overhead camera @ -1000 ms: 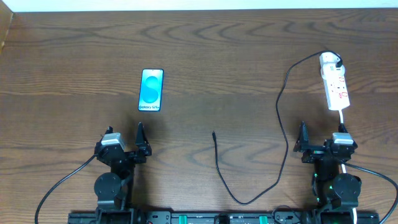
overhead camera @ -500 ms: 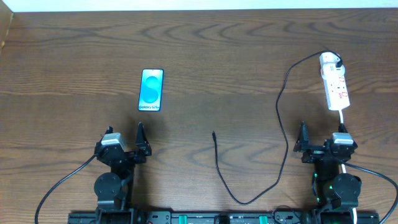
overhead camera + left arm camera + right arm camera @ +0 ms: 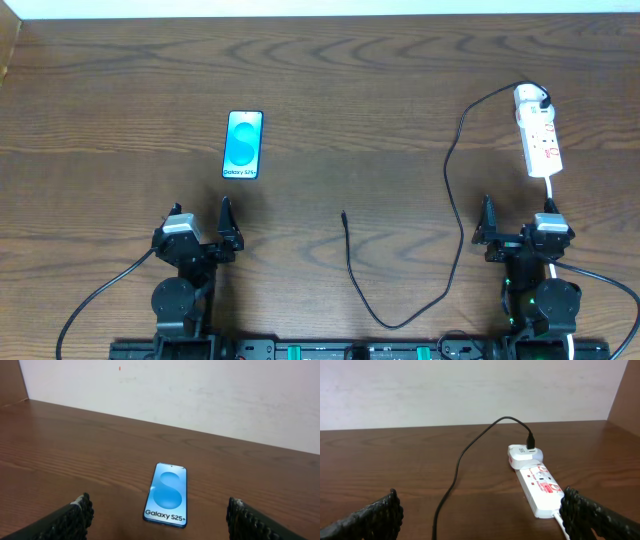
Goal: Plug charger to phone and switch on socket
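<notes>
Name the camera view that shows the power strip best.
Right wrist: the power strip sits close, its red markings and the white adapter clear. Overhead shows it small, details blurred. Left wrist misses it.

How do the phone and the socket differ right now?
The phone shows a cyan-blue screen; the socket is white with red marks. The socket carries the charger's white adapter at its far end; the phone has nothing plugged in, the cable tip lying apart from it. Both lie flat on the table, untouched.
</notes>
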Motion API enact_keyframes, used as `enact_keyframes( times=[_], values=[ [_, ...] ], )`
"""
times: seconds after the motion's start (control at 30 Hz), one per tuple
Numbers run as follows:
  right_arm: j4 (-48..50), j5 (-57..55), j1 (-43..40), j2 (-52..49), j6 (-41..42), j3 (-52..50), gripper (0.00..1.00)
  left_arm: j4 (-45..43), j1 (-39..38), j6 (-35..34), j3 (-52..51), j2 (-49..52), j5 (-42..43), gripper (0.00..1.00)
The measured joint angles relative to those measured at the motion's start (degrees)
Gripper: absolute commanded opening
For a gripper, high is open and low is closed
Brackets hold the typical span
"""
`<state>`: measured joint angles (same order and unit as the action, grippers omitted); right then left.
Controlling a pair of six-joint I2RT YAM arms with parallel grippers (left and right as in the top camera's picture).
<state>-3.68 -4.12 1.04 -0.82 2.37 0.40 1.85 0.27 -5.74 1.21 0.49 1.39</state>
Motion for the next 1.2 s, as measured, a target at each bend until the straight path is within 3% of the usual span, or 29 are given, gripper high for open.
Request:
enact_keyframes(
  times=[0.5,0.73,1.2],
  values=[
    [0.0,0.0,0.0,0.0,0.0,0.0,0.99,0.5,0.0,0.0,0.2,0.0,1.7,0.87],
    [0.0,0.0,0.0,0.0,0.0,0.0,0.99,7.6,0.0,3.7,3.7,3.5,3.1,0.87],
    [0.0,-0.2,0.0,0.0,0.0,0.0,0.99,9.9,0.0,9.9,25.4,21.2,4.1,0.87]
  ],
)
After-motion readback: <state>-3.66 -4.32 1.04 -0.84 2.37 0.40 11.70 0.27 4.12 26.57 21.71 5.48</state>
